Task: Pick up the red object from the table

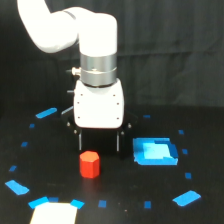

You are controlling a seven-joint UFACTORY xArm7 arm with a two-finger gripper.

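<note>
A flat, matte black desk (45, 150) fills the lower half of the scene, backed by a dark curtain. From the top of the exterior view's left, a thick white robot arm (65, 27) curves down into a silver metal ring and then a boxy white housing. Below the housing hangs the hand (99, 142), with two dark fingers pointing straight down and spread apart, gripping nothing; their tips sit close to the desk surface. Toward the exterior view's right, near the hand, lies a pale blue squarish piece (155, 151) edged with bright blue tape, flat on the desk. Just in front of the hand, toward the camera and slightly to the exterior view's left of its middle, stands the small matte red-orange hexagonal block (90, 164), upright on the desk and not touching either finger. Small bright blue tape marks (186, 198) are scattered across the desk around everything. A pale whitish patch (54, 214) sits at the bottom edge.
</note>
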